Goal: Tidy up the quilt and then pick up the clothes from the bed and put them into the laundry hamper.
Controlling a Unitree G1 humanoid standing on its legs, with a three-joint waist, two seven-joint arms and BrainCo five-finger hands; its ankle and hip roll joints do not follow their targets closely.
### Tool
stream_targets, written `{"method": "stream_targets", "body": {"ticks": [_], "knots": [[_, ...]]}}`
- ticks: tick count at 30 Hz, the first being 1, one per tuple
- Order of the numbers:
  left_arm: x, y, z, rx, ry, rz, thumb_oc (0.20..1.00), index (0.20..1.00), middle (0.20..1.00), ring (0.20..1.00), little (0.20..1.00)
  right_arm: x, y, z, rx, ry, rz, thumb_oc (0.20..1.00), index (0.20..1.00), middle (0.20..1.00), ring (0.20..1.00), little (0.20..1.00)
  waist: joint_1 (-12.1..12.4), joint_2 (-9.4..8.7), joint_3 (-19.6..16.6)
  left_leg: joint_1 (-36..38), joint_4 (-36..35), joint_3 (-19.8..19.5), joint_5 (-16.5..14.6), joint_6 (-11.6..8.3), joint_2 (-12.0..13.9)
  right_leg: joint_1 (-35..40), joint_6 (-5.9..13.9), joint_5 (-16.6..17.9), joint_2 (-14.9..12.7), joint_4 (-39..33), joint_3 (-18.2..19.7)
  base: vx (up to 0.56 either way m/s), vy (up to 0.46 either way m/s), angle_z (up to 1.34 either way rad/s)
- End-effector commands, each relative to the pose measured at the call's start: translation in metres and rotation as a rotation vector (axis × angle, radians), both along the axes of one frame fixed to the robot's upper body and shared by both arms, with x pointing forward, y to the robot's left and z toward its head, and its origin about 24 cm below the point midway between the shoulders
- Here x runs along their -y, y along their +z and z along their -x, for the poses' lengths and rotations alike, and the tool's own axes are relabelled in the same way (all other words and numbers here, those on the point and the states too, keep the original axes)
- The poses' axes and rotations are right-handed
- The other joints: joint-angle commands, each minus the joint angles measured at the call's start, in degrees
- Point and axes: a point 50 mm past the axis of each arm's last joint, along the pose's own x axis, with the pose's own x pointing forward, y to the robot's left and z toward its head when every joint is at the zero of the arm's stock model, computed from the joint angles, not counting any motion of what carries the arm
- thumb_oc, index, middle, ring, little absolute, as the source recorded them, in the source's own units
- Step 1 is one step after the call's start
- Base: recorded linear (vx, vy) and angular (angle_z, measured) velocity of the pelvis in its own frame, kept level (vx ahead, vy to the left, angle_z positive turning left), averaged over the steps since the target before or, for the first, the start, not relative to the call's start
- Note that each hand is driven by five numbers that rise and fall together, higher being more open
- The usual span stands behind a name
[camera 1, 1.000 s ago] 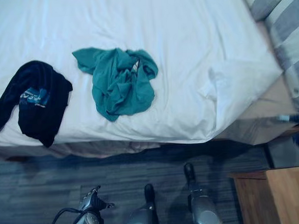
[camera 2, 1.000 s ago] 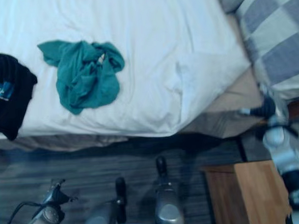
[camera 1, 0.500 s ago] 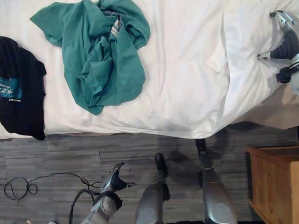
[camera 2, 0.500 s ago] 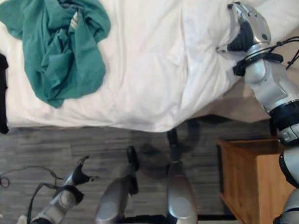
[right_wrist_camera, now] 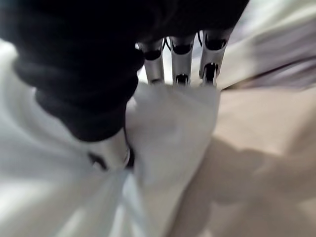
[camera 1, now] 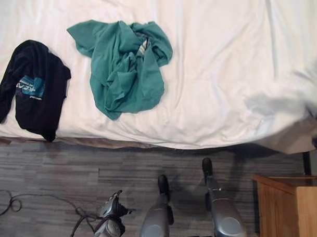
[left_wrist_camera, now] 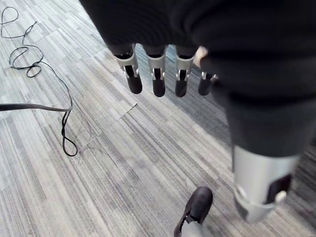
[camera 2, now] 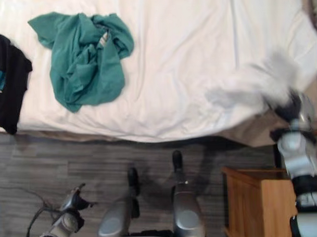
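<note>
White quilt (camera 1: 209, 70) covers the bed (camera 1: 284, 140), smooth cotton with long soft creases, its near edge hanging over the side above grey wood-grain plank floor (camera 1: 56, 174). My right hand (camera 2: 296, 111) is at the bed's near right corner, and my fingers (right_wrist_camera: 182, 59) and thumb pinch a fold of the quilt there; the right wrist view shows white cloth bunched between them, with tan bed base beside it, a detail the head views leave as a blur of lifted white fabric. Teal shirt (camera 1: 125, 67) lies crumpled in a loose heap on the quilt near the middle of the near edge, soft knit, folds piled over each other, a pale collar tag showing. Black shirt (camera 1: 32, 89) with a small blue print lies flat at the near left part of the bed, one sleeve trailing toward the edge; it sits apart from the teal one. My left hand (camera 1: 112, 211) hangs low over the floor, well clear of the bed; the left wrist view shows its fingers (left_wrist_camera: 158, 79) straight and relaxed, grasping nothing, striped floor planks beneath them. A wooden cabinet (camera 1: 292, 205), boxy with orange-brown grain, stands on the floor by the bed's near right corner, seen in both eye views.
</note>
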Motion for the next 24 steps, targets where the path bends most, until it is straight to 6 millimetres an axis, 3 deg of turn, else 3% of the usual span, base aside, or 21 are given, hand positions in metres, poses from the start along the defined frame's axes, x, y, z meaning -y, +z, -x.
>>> {"method": "stream_targets", "body": {"ticks": [1, 2, 3, 4, 6, 7, 8, 10, 11, 12, 14, 15, 16, 17, 18, 19, 22, 24], "knots": [[-0.01, -0.01, 0.025, -0.099, 0.073, -0.046, 1.0, 1.0, 1.0, 1.0, 1.0, 0.036, -0.04, 0.051, 0.031, -0.319, -0.266, 1.0, 1.0, 1.0, 1.0, 1.0, -2.17, -0.29, -5.76, -0.85, -0.08, 1.35, -2.36, -2.08, 2.56, -2.68, 5.96, -12.28, -3.0, 7.85, 1.89, 0.06, 0.017, -0.11], [-0.01, -0.01, 0.024, -0.099, 0.071, -0.047, 1.0, 1.0, 1.0, 1.0, 1.0, 0.037, -0.041, 0.052, 0.032, -0.321, -0.267, 1.0, 1.0, 1.0, 1.0, 1.0, -2.02, -0.28, -5.72, -0.75, -0.08, 1.36, -2.4, -2.08, 2.56, -2.54, 5.97, -12.26, -3.0, 7.75, 1.89, 0.1, 0.036, 0.04], [-0.01, -0.013, 0.031, -0.122, 0.103, -0.041, 1.0, 1.0, 1.0, 1.0, 1.0, 0.047, -0.05, 0.077, 0.16, -0.448, -0.415, 1.0, 1.0, 1.0, 1.0, 1.0, -2.82, -0.46, -6.57, -0.05, -0.08, 1.71, -2.7, -2.2, 2.76, -1.62, 6.01, -12.25, -3.06, 7.06, 1.9, 0.09, 0.039, 0.05], [-0.009, -0.014, 0.034, -0.13, 0.11, -0.038, 1.0, 1.0, 1.0, 1.0, 1.0, 0.051, -0.052, 0.086, 0.257, -0.503, -0.491, 1.0, 1.0, 1.0, 1.0, 1.0, -3.17, -0.53, -6.86, 0.47, -0.08, 1.79, -3.15, -2.24, 2.91, -1.04, 6.05, -12.64, -3.11, 6.99, 1.79, 0.1, 0.047, 0.05], [-0.008, -0.016, 0.037, -0.142, 0.118, -0.032, 1.0, 1.0, 1.0, 1.0, 1.0, 0.056, -0.05, 0.094, 0.332, -0.543, -0.534, 1.0, 1.0, 1.0, 1.0, 1.0, -3.24, -0.64, -7.4, 0.41, -0.08, 1.82, -3.05, -2.31, 3.02, -0.96, 6.02, -12.36, -3.09, 6.64, 1.82, 0.06, 0.026, -0.11], [-0.005, -0.02, 0.046, -0.172, 0.127, -0.023, 1.0, 1.0, 1.0, 1.0, 1.0, 0.064, -0.031, 0.098, 0.493, -0.567, -0.532, 1.0, 1.0, 1.0, 1.0, 1.0, -3.66, -1.0, -8.19, 0.78, -0.08, 2.04, -3.34, -2.47, 3.28, -0.52, 6.08, -12.37, -3.08, 6.25, 1.93, 0.05, 0.02, -0.22], [-0.004, -0.02, 0.046, -0.173, 0.125, -0.023, 1.0, 1.0, 1.0, 1.0, 1.0, 0.064, -0.031, 0.099, 0.493, -0.569, -0.53, 1.0, 1.0, 1.0, 1.0, 1.0, -3.54, -0.93, -8.22, 0.83, -0.08, 2.07, -3.38, -2.48, 3.3, -0.46, 6.08, -12.35, -3.07, 6.2, 1.96, 0.06, 0.022, -0.23], [0.001, -0.023, 0.052, -0.187, 0.119, -0.013, 1.0, 1.0, 1.0, 1.0, 1.0, 0.065, -0.009, 0.096, 0.587, -0.533, -0.475, 1.0, 1.0, 1.0, 1.0, 1.0, -3.42, -1.12, -8.75, 1.12, -0.08, 2.36, -3.61, -2.58, 3.41, -0.12, 6.1, -12.3, -3.07, 5.71, 2.04, 0.03, 0.007, -0.19], [0.004, -0.024, 0.053, -0.191, 0.106, -0.005, 1.0, 1.0, 1.0, 1.0, 1.0, 0.062, 0.016, 0.082, 0.634, -0.452, -0.402, 0.2, 0.2, 0.2, 0.2, 0.2, -3.22, -1.36, -9.03, 1.16, -0.08, 2.48, -3.64, -2.6, 3.48, -0.06, 6.1, -12.23, -3.05, 5.45, 2.25, 0.02, 0.006, -0.18], [0.004, -0.024, 0.053, -0.191, 0.107, -0.004, 1.0, 1.0, 1.0, 1.0, 1.0, 0.062, 0.017, 0.082, 0.633, -0.451, -0.4, 0.2, 0.2, 0.2, 0.2, 0.2, -3.25, -1.33, -9.03, 1.16, -0.08, 2.53, -3.66, -2.6, 3.49, -0.07, 6.1, -12.21, -3.04, 5.43, 2.3, 0.0, 0.004, -0.19], [0.009, -0.024, 0.048, -0.177, 0.072, 0.011, 1.0, 1.0, 1.0, 1.0, 1.0, 0.044, 0.066, 0.049, 0.673, -0.25, -0.248, 0.2, 0.2, 0.2, 0.2, 0.2, -2.45, -1.4, -8.64, 0.82, -0.08, 2.48, -3.35, -2.68, 3.43, -0.51, 6.07, -12.01, -2.99, 5.38, 2.62, -0.02, -0.006, -0.14], [0.01, -0.024, 0.048, -0.176, 0.075, 0.013, 1.0, 1.0, 1.0, 1.0, 1.0, 0.043, 0.067, 0.048, 0.673, -0.248, -0.246, 0.2, 0.2, 0.2, 0.2, 0.2, -2.58, -1.36, -8.6, 0.81, -0.08, 2.52, -3.36, -2.68, 3.44, -0.57, 6.07, -12.02, -2.97, 5.42, 2.67, -0.05, -0.032, -0.08], [0.013, -0.022, 0.04, -0.15, 0.046, 0.018, 1.0, 1.0, 1.0, 1.0, 1.0, 0.025, 0.094, 0.027, 0.69, -0.123, -0.163, 0.2, 0.2, 0.2, 0.2, 0.2, -1.87, -1.23, -7.76, 0.16, -0.08, 2.24, -3.01, -2.7, 3.33, -1.38, 6.03, -12.03, -2.91, 5.81, 2.9, -0.04, -0.024, -0.07], [0.013, -0.022, 0.04, -0.148, 0.049, 0.019, 1.0, 1.0, 1.0, 1.0, 1.0, 0.024, 0.095, 0.025, 0.691, -0.121, -0.162, 0.2, 0.2, 0.2, 0.2, 0.2, -2.03, -1.22, -7.73, 0.1, -0.08, 2.27, -3.0, -2.7, 3.34, -1.5, 6.03, -12.05, -2.89, 5.91, 2.94, -0.11, -0.044, -0.08], [0.013, -0.007, -0.005, -0.049, -0.007, -0.007, 1.0, 1.0, 1.0, 1.0, 1.0, -0.009, 0.117, -0.007, 0.667, 0.048, -0.099, 0.2, 0.2, 0.2, 0.2, 0.2, -2.26, -0.93, -5.72, -1.04, -0.08, 2.31, -2.36, -2.66, 3.29, -3.94, 6.01, -12.28, -2.5, 7.9, 3.99, -0.12, -0.035, -0.04], [0.016, -0.003, -0.013, -0.006, -0.009, 0.007, 1.0, 1.0, 1.0, 1.0, 1.0, -0.014, 0.128, -0.011, 0.686, 0.064, -0.068, 0.2, 0.2, 0.2, 0.2, 0.2, -1.84, -0.63, -4.54, -1.99, -0.06, 2.19, -1.82, -2.52, 3.31, -5.44, 5.88, -12.61, -2.41, 9.39, 4.28, -0.17, -0.051, -0.07], [0.024, 0.003, -0.028, 0.055, -0.012, 0.028, 1.0, 1.0, 1.0, 1.0, 1.0, -0.029, 0.132, -0.026, 0.695, 0.102, -0.074, 0.2, 0.2, 0.2, 0.2, 0.2, -1.51, -0.01, -2.61, -5.39, 2.62, 2.33, -1.94, -2.4, 3.25, -9.16, 5.53, -13.64, -2.67, 12.95, 4.61, -0.11, -0.039, 0.05], [0.028, 0.007, -0.035, 0.096, -0.018, 0.036, 1.0, 1.0, 1.0, 1.0, 1.0, -0.04, 0.112, -0.042, 0.632, 0.111, -0.133, 0.2, 0.2, 0.2, 0.2, 0.2, -0.91, 1.01, 0.19, -10.25, 6.96, 1.98, -2.62, -2.2, 3.07, -12.89, 5.28, -13.83, -2.57, 15.41, 4.7, -0.13, -0.012, 0.13]]}}
